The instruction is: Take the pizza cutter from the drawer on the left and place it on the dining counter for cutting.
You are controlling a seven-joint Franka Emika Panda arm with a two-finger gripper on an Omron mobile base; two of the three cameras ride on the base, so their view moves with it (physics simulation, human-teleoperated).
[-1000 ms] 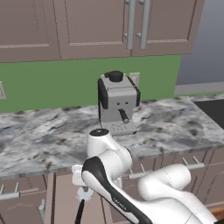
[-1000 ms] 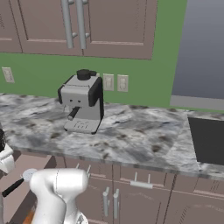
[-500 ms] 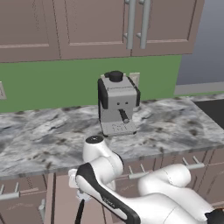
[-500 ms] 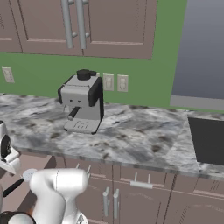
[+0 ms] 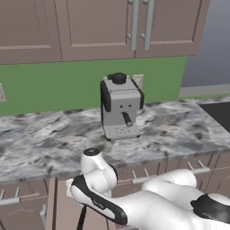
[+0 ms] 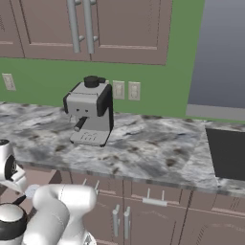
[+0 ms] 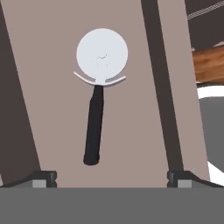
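The step in hand looks like the approach for the grasp: the drawer is open and the two-finger gripper (image 7: 112, 177) hangs above it with its jaws spread wide, holding nothing. In the hand view, the small pizza cutter with a round pale-grey wheel and a slender near-black handle (image 7: 97, 98) lies flat on the mauve-brown floor of the open wooden drawer (image 7: 57, 109), apart from both dark fingertips (image 7: 43, 178). Its handle end points toward the gripper and falls between the two tips, nearer the one at that picture's left. The next move probably calls for lowering straight down until the tips straddle the handle, then closing across its narrow width before lifting toward the dining counter.
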